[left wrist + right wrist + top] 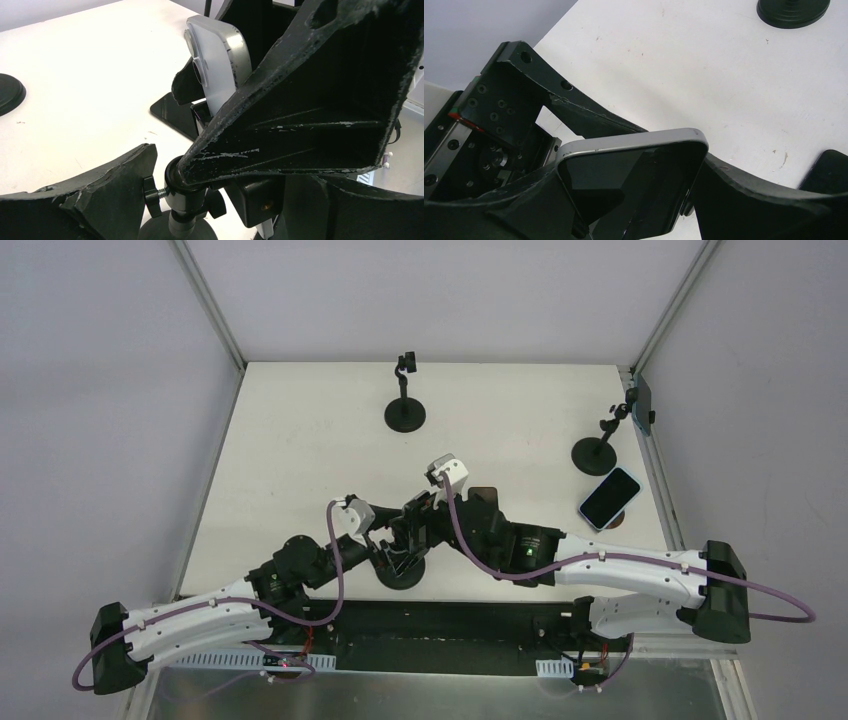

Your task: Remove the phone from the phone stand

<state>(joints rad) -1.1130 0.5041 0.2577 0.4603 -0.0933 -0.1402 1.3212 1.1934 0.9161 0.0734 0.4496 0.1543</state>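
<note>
Both arms at the phone stand [186, 202]: right gripper [629, 196] pinches the phone [624, 167] by its edges; left gripper [167, 161] straddles the stand's joint below it, and whether it clamps cannot be told.

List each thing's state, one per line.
phone: clamped in near stand
near stand: upright
right gripper: shut on phone
left gripper: straddling near stand's neck, grip unclear
flat phone: lying screen-up
back stand: upright, empty
right stand: upright, holding a dark phone
</note>
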